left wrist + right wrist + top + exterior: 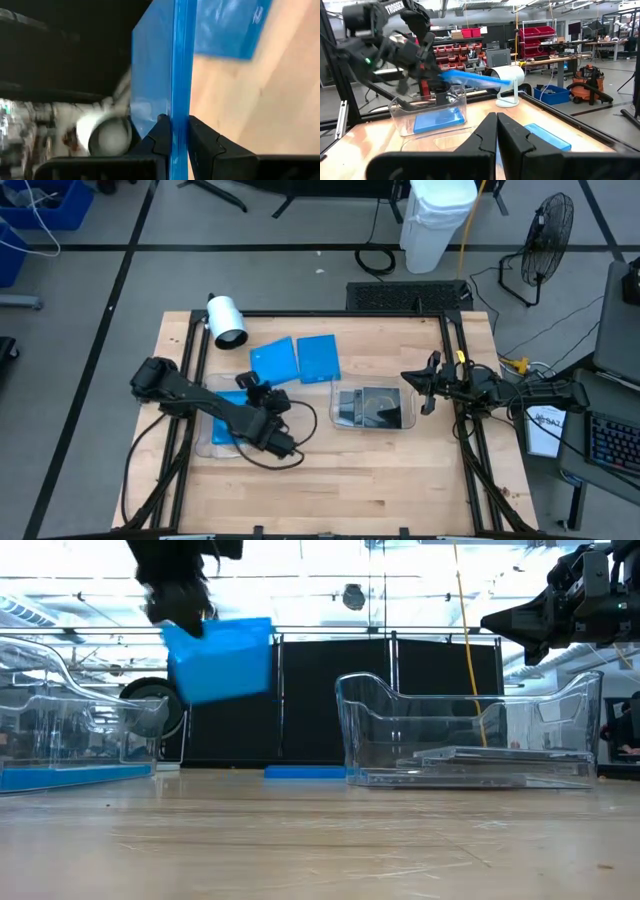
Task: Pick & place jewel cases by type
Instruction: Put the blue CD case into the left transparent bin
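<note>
Left gripper (174,134) pinching a blue jewel case (167,70) by its edge, in the air over the table.

The two dark fingers (156,140) press on either face of the case, closed down to its thin width, so it stands edge-on between them in the left wrist view. In the low view the held case hangs tilted, clear of the wooden table (400,470) and to the right of the left clear tray (70,730), which holds one blue case flat on its floor. A second blue jewel case (318,358) lies flat on the table toward the far edge, near the white cylinder (227,319). The right clear tray (372,408) holds grey translucent cases (500,757) stacked flat. The right gripper (496,131) hangs at the table's right side with its fingers fully together, holding nothing.
</note>
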You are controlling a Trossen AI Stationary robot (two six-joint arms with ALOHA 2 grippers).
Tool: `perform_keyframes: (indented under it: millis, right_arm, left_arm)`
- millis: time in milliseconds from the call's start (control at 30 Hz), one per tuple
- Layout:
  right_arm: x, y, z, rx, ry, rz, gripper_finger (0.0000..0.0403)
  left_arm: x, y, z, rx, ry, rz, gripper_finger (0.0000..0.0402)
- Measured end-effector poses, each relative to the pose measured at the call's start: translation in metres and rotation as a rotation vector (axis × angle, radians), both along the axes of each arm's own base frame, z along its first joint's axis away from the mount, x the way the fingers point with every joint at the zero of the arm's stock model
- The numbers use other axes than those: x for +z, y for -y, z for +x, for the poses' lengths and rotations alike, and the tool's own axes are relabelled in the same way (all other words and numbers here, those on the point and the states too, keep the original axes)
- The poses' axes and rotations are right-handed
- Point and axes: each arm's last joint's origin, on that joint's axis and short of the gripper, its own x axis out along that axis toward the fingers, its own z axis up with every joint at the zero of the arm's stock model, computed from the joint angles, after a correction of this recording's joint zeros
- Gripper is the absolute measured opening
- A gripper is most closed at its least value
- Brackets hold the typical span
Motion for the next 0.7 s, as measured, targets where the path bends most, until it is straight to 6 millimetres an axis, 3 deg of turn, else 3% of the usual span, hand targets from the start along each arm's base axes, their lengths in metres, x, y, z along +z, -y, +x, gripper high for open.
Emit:
perform_keyframes:
  millis: [200, 333, 700]
  right_arm:
    - [0.0, 0.0, 0.0, 0.0, 0.001, 0.0, 0.0004]
    - [0.0, 0.0, 0.0, 0.0, -0.002, 0.0, 0.0004]
    - [0.0, 0.0, 0.0, 0.0, -0.002, 0.0, 0.0004]
  left_arm:
    - [0.03, 0.024, -0.008, -0.053, 0.047, -0.176, 0.0044]
    - [0.036, 0.046, -0.012, -0.066, 0.082, -0.282, 0.0044]
    - [0.041, 0.083, -0.034, -0.068, 0.07, -0.449, 0.0044]
